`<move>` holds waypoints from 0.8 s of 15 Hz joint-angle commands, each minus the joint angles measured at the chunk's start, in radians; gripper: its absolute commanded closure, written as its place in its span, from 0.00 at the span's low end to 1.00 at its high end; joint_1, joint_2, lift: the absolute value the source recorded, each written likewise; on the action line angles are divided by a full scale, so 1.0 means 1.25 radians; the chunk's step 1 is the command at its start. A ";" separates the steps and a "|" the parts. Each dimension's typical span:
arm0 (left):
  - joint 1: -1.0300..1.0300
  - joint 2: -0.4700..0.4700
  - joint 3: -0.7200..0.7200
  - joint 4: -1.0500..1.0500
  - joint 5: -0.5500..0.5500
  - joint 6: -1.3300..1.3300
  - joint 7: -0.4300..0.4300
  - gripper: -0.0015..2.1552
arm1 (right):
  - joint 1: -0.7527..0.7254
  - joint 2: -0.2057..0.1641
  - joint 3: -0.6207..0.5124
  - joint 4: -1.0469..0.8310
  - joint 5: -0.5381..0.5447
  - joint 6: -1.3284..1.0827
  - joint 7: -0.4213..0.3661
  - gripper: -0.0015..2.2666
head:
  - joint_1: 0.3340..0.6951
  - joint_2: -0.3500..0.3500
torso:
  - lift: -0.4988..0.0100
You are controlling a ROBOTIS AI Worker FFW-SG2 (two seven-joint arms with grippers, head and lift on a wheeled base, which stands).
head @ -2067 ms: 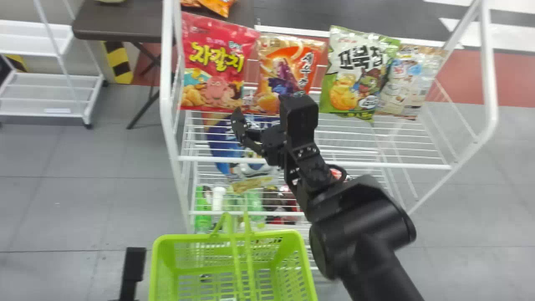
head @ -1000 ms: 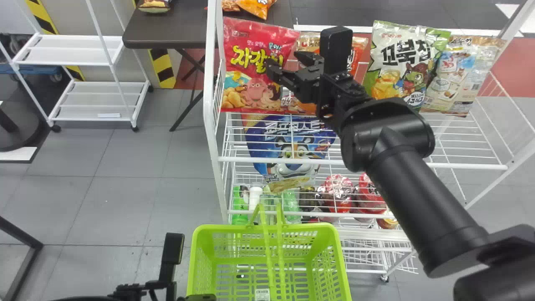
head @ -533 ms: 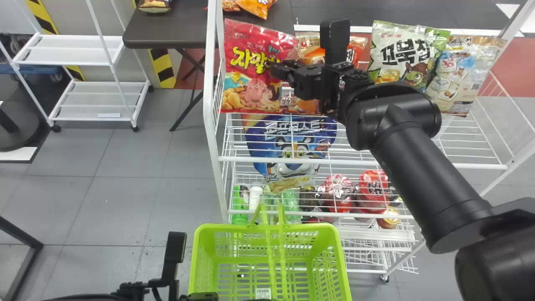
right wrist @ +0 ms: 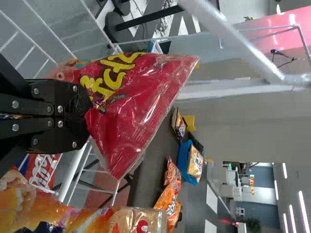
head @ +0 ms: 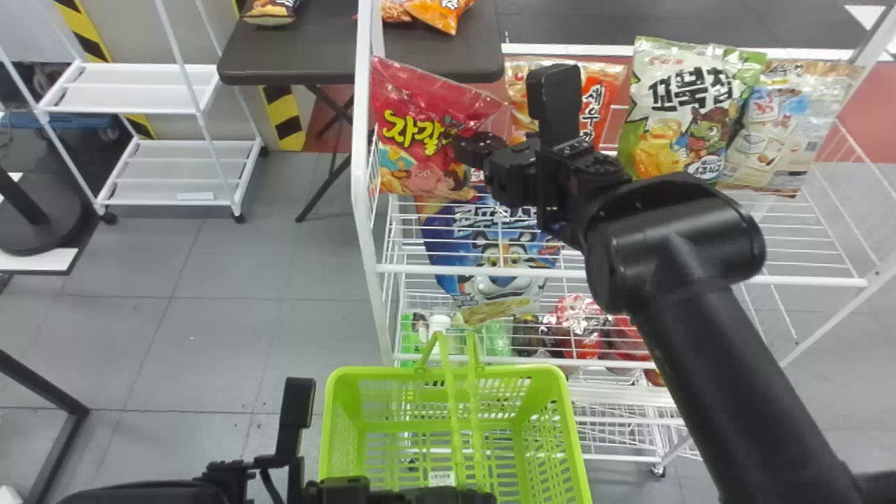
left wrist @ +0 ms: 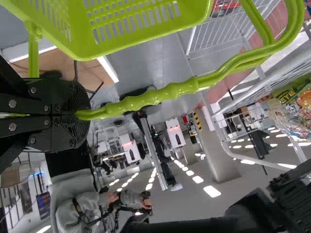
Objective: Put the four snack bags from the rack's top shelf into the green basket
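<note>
While it grips the red bag (head: 427,115), the right arm (head: 675,255) slants.

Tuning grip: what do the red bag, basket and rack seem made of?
Red bag: thin glossy film, creased, with glare streaks; foil-lined or plain plastic, can't tell.
Basket: likely moulded plastic, satin; slotted walls, uniform green.
Rack: probably metal, smooth white coating; thin straight rods.

Grey tiled floor (head: 210,336), dark table (head: 301,56), white wheeled shelf (head: 140,89), blurry, probably ceiling lights (left wrist: 212,191).
</note>
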 commanded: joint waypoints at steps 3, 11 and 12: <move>-0.019 -0.001 0.016 -0.005 -0.004 0.030 -0.004 0.99 | 0.145 -0.076 -0.003 -0.289 0.001 0.155 -0.068 0.86 | 1.00 0.54 | 0.98; -0.036 -0.012 0.024 -0.010 -0.036 0.069 0.000 0.98 | 0.481 -0.252 -0.272 -0.769 -0.202 0.367 -0.098 0.86 | 1.00 0.25 | 0.98; -0.037 -0.014 0.021 -0.010 -0.037 0.069 0.003 0.98 | 0.520 -0.260 -0.311 -0.817 -0.223 0.411 -0.098 0.86 | 1.00 0.21 | 0.98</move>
